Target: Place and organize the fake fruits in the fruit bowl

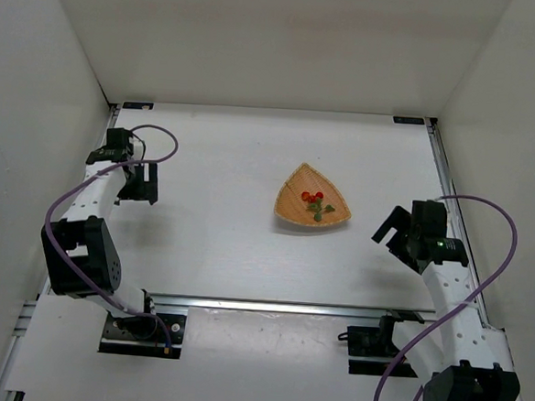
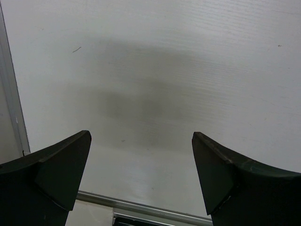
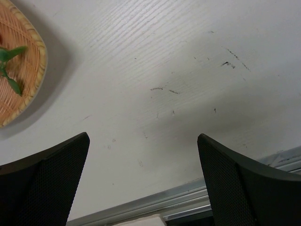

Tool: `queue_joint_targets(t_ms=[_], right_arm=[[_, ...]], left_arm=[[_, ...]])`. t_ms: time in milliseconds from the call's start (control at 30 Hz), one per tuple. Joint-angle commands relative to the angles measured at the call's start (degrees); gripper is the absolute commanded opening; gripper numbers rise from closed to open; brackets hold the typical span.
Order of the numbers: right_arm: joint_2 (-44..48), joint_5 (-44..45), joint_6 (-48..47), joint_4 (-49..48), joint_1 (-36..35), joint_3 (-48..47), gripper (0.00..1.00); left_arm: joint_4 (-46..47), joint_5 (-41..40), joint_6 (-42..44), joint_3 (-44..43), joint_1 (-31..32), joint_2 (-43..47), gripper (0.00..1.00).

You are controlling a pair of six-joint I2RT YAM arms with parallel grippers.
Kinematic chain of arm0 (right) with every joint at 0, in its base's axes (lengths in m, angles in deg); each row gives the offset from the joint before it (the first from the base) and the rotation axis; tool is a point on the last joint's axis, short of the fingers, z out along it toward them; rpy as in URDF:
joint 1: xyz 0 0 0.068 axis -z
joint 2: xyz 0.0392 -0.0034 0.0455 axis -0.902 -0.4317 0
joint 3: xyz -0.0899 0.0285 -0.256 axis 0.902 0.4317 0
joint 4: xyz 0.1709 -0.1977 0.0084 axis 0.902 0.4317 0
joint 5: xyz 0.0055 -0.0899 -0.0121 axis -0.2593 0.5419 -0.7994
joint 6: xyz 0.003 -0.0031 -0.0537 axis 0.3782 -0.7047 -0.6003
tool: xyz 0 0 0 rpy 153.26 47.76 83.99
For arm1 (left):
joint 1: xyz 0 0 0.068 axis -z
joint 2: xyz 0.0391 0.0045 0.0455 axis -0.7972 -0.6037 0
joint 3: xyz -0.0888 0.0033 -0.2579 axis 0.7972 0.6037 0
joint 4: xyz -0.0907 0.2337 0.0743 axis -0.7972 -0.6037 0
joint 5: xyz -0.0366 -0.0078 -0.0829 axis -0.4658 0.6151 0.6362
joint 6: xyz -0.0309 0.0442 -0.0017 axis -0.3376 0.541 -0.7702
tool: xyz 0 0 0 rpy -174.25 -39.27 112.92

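The woven tan-orange fruit bowl (image 1: 295,207) sits right of the table's middle. Inside it lie the red berries on a green leafy stem (image 1: 317,207). In the right wrist view the bowl's rim (image 3: 40,61) shows at the top left with green leaves (image 3: 10,54) inside. My right gripper (image 1: 389,232) is open and empty, hovering to the right of the bowl. My left gripper (image 1: 140,184) is open and empty over bare table at the far left, well away from the bowl.
White walls enclose the table on three sides. A metal rail (image 1: 278,307) runs along the near edge, with the arm bases on its near side. Cables loop from both arms. Dark scuff marks (image 3: 230,61) dot the table by my right gripper.
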Motion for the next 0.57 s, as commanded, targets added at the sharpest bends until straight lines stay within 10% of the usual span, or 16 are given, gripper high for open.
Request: queue_joint_targets(t_ms=[0, 533], right_arm=[[0.36, -1.37, 0.48, -1.14, 0.18, -0.88, 1.00], [0.97, -4.35, 0.48, -3.51, 0.18, -1.42, 1.00]], left_arm=[[-0.92, 1.14, -0.50, 0.12, -0.17, 4.01, 1.00], [-1.45, 0.61, 0.03, 0.65, -0.17, 6.21, 1.00]])
